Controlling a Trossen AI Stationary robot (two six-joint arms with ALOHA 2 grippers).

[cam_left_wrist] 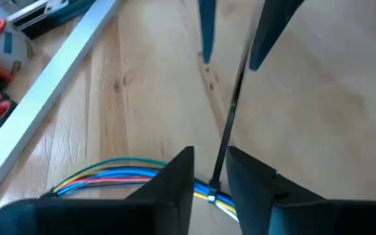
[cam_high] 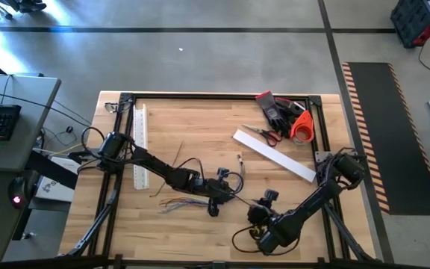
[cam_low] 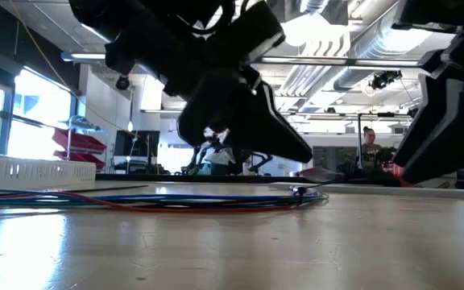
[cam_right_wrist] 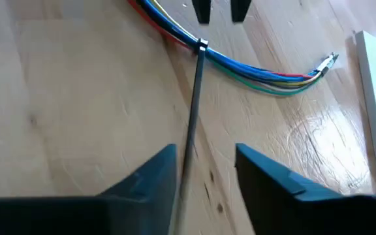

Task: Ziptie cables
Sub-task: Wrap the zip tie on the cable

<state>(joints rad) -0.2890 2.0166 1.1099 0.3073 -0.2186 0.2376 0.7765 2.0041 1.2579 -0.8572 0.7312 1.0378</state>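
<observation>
The cables [cam_high: 189, 203] lie as a bunch of blue, red, green and yellow wires [cam_right_wrist: 260, 68] flat on the wooden table. A thin dark ziptie [cam_right_wrist: 194, 104] is looped around the bunch, its head [cam_left_wrist: 211, 196] on the wires, and its straight tail [cam_left_wrist: 230, 111] runs away over the table. My left gripper [cam_left_wrist: 209, 153] stands open just over the ziptie's head, one finger on either side. My right gripper [cam_right_wrist: 205, 149] stands open farther along the tail, which passes between its fingers. The two grippers face each other, slanting down.
A white slotted duct [cam_high: 140, 142] lies along the left part of the table. A white flat bar [cam_high: 275, 153], scissors [cam_high: 263, 134], dark gloves [cam_high: 275, 108] and an orange tape roll [cam_high: 302, 127] lie at the far right. A person [cam_low: 369, 145] stands in the room beyond.
</observation>
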